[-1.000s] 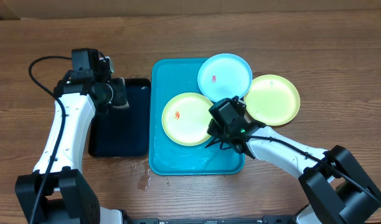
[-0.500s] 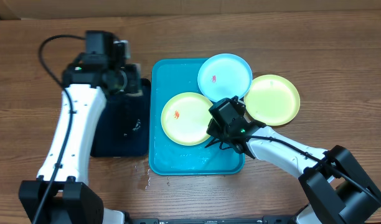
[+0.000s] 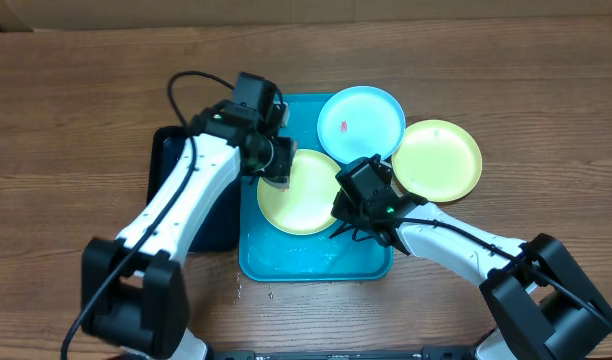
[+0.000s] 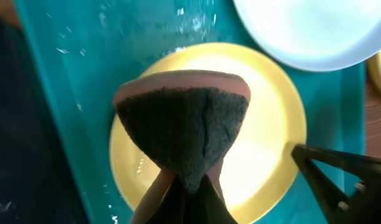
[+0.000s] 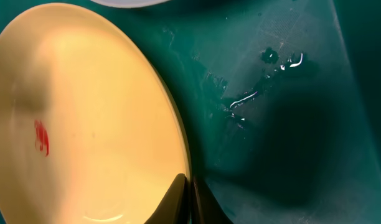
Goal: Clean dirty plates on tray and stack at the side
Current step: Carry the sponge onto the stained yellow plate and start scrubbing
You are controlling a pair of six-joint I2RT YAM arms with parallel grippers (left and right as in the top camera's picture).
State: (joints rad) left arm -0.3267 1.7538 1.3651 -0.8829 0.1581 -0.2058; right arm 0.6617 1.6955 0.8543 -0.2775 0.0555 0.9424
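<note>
While the left end effector (image 3: 277, 172) pinches a sponge (image 4: 184, 124), the right end effector (image 5: 187, 186) clamps the tray's (image 5: 271, 155) yellow-green plate (image 5: 84, 112).

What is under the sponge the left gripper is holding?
The yellow-green plate, lying in the blue tray. The sponge hides its middle from the left wrist; the red smear shows only in the right wrist view. The sponge is not touching the plate.

Wooden table (image 3: 546, 80), cyan tray (image 3: 249, 232), black tray (image 3: 224, 226) alongside, yellow-green plate (image 3: 438, 160)
</note>
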